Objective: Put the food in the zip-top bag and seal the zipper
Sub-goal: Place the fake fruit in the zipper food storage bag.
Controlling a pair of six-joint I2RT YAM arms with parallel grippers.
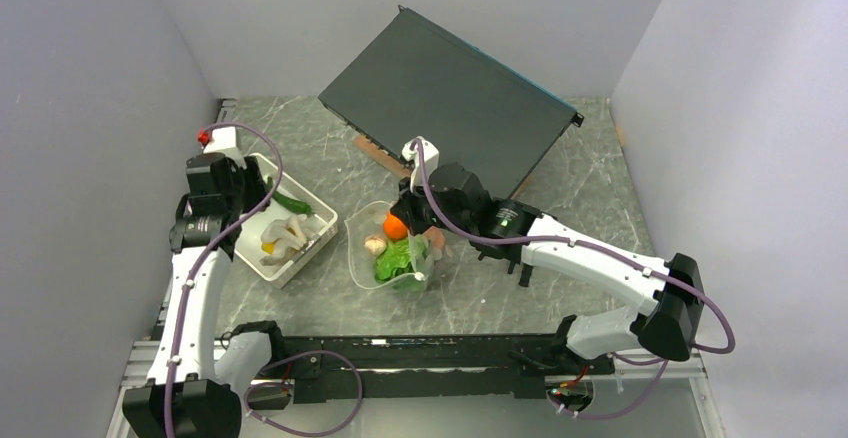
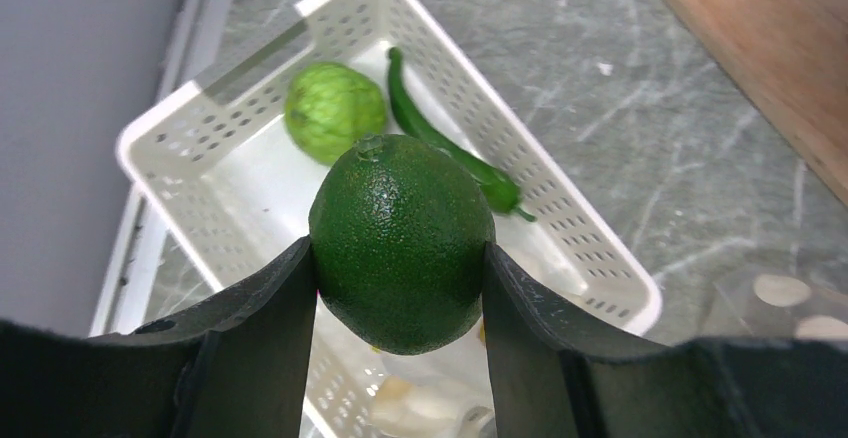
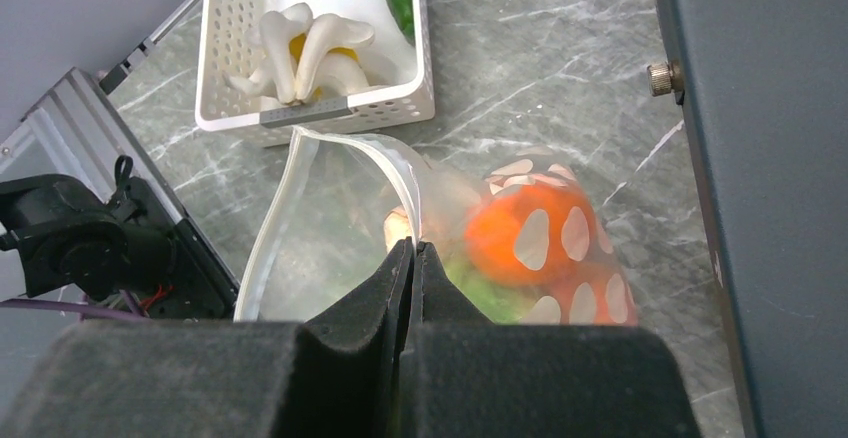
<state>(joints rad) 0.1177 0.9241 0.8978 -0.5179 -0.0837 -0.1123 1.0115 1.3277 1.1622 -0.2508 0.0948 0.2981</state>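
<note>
round green fruits (image 2: pixel 401 243) (image 2: pixel 334 110): two; green chili pepper (image 2: pixel 440 143): one.

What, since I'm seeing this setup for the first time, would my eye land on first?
The dark-green round fruit clamped in the left gripper over the white basket fills the left wrist view. Mid-table, the right gripper pinches the mouth edge of the dotted zip-top bag, with a bright orange and leafy greens already inside.
</note>
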